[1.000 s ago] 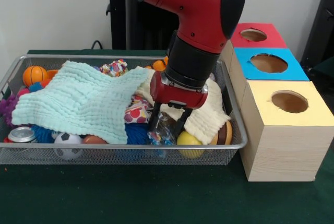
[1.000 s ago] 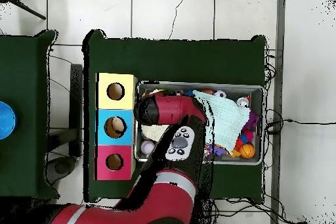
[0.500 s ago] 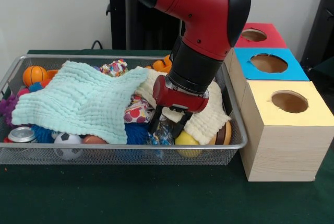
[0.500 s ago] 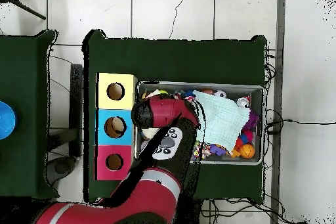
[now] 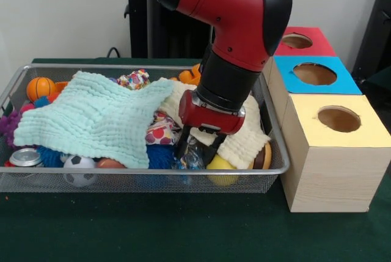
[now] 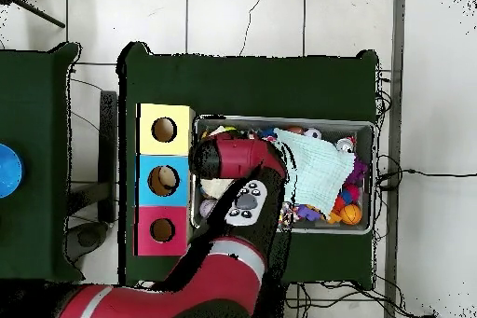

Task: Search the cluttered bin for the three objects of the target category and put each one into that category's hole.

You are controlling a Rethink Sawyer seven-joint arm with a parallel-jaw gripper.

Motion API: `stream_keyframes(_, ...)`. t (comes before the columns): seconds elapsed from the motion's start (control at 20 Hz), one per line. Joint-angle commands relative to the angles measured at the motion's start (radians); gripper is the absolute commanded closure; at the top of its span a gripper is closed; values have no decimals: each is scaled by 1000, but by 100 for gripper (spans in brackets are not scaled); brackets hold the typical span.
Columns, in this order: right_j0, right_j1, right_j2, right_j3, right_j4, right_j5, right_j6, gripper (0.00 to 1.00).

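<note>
A wire bin (image 5: 122, 171) is packed with toys under a mint cloth (image 5: 91, 115) and a cream cloth (image 5: 244, 137). My gripper (image 5: 197, 149) reaches down into the bin's front right part, fingers apart on either side of a crinkly clear-and-blue packet (image 5: 190, 157). A yellow ball (image 5: 221, 165) lies just right of it. To the right stand three boxes with round holes: red (image 5: 317, 41), blue (image 5: 348, 82), yellow (image 5: 366, 134). In the overhead view the arm (image 6: 238, 160) hides the gripper.
A soccer ball (image 5: 78, 167), a can (image 5: 24, 158), a basketball (image 5: 40, 87) and a brown ball (image 5: 264, 155) lie in the bin. Seen from overhead, the boxes (image 6: 164, 156) stand left of the bin (image 6: 365, 128), and something orange shows in the blue box's hole (image 6: 164, 180).
The gripper has sunk lower into the bin around the packet, and the arm has shifted a little to the right in the front view.
</note>
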State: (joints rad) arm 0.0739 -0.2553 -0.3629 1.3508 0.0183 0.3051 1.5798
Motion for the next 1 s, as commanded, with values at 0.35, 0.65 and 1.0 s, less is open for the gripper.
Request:
stream_keyframes(0.35,-344,20,620,251,49,18,26,0)
stream_keyframes(0.65,-360,31,642,231,14,77,24,0)
stream_keyframes(1.0,-369,36,665,227,27,131,41,0)
